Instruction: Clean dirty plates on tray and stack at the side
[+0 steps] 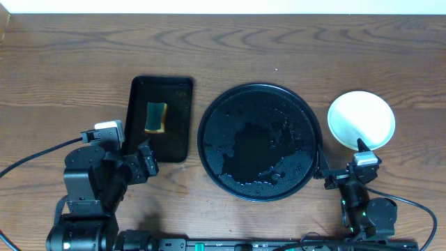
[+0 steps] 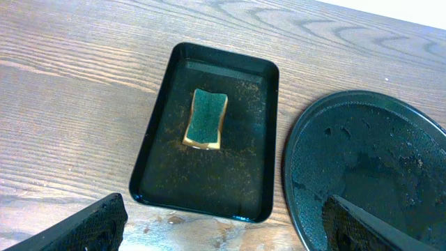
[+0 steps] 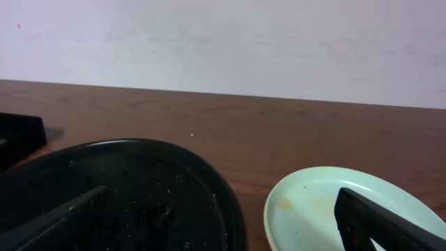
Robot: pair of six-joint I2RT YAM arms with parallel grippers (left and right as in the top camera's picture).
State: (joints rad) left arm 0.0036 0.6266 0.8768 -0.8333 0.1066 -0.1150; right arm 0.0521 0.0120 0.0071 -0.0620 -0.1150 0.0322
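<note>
Judging from the layout, the job looks not yet begun — the round black tray (image 1: 259,141) lies wet and speckled with no plates on it, a pale plate (image 1: 361,120), perhaps a stack, rests on the desk (image 1: 70,70) just right of it, and the left claw (image 1: 148,160) and right claw (image 1: 343,162) hang spread, empty.

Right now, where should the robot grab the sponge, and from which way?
Pinch the sponge across its two long edges, near the middle, coming straight down from above. It lies flat, green side up, in the rectangular black tray, with bare floor on both sides for the fingers. The tray's raised rim would probably block a sideways reach.
</note>
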